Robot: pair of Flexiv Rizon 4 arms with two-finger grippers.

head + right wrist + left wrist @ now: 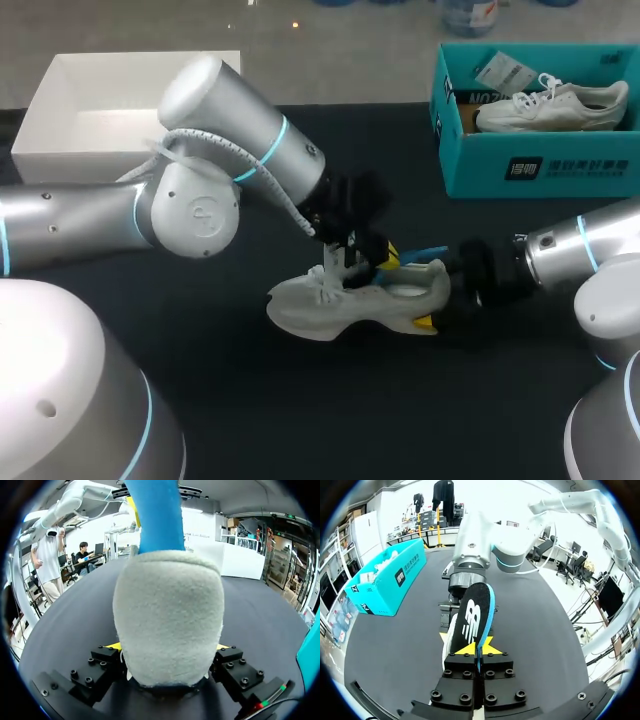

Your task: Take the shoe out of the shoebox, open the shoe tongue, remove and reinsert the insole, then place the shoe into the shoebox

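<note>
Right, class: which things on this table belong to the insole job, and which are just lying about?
In the job: grey shoe, its heel in the right gripper; insole, held by the left gripper; teal shoebox.
Lying about, it seems: white shoe inside the teal shoebox; white open box.

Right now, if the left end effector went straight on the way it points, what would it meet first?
Probably the white shoe just past its held insole; then the right end effector. Depth uncertain.
</note>
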